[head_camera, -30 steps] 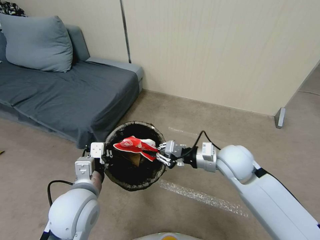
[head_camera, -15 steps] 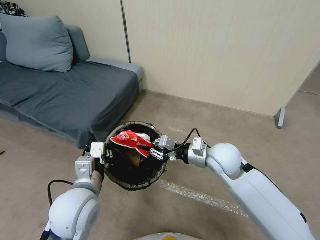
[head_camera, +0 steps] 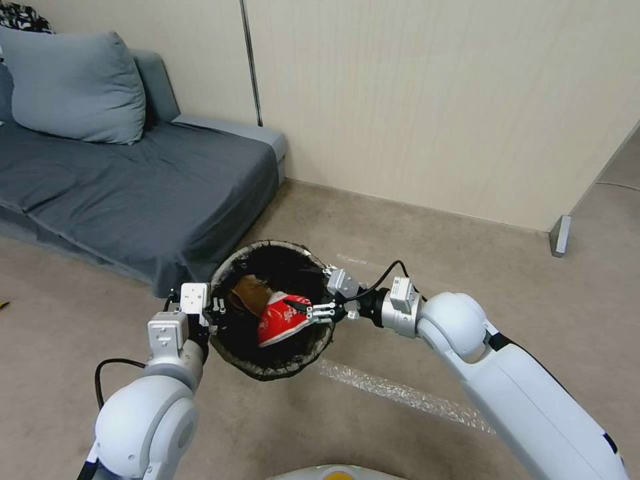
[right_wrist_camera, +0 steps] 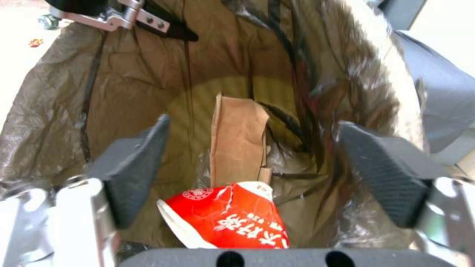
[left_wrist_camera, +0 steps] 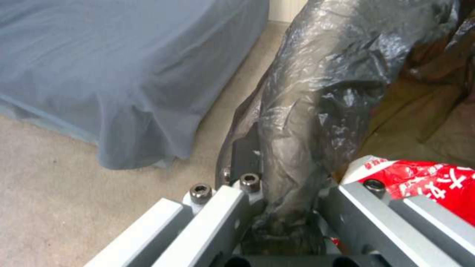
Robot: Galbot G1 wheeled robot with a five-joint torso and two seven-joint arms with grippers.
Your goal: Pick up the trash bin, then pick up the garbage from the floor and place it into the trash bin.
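Note:
The trash bin (head_camera: 281,371), lined with a dark bag, hangs off the floor in front of the sofa. My left gripper (head_camera: 215,312) is shut on its rim, and the left wrist view shows the left gripper (left_wrist_camera: 292,202) pinching the folded liner (left_wrist_camera: 317,92). My right gripper (head_camera: 315,309) is open at the opposite rim, its pads (right_wrist_camera: 133,167) spread wide over the bin's inside (right_wrist_camera: 124,92). Garbage lies in the bin: a crumpled red-and-white paper cup (head_camera: 280,321) (right_wrist_camera: 232,218) (left_wrist_camera: 430,181) and a tan paper bag (head_camera: 249,293) (right_wrist_camera: 237,141).
A grey sofa (head_camera: 133,187) with a pillow (head_camera: 73,87) stands close to the left of the bin. A beige wall runs behind. A clear plastic strip (head_camera: 400,393) lies on the carpet near me. A small red scrap (right_wrist_camera: 35,42) sits on the floor beyond the bin.
My right gripper, which held the red cup over the bin, has opened, and the cup has dropped inside. The left gripper and bin have stayed put.

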